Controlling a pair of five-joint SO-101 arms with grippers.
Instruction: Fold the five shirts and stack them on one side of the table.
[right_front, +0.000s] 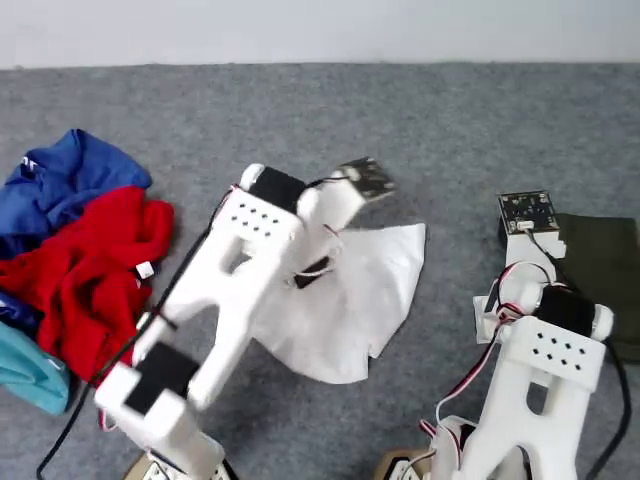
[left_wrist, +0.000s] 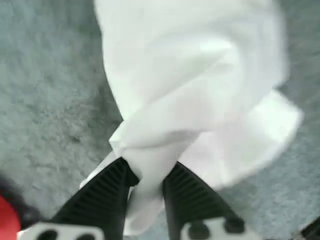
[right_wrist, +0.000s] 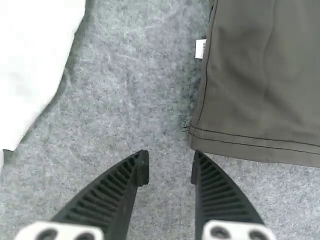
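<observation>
Fingers on left (left_wrist: 107, 195) pinch white shirt (left_wrist: 200, 75), right fingers (right_wrist: 115, 195) spread beside olive shirt (right_wrist: 265, 75), red shirt (right_front: 90, 260) apart.

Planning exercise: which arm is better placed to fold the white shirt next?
Left. The left gripper is shut on the white shirt; the right gripper hangs open over carpet beside the olive shirt.
</observation>
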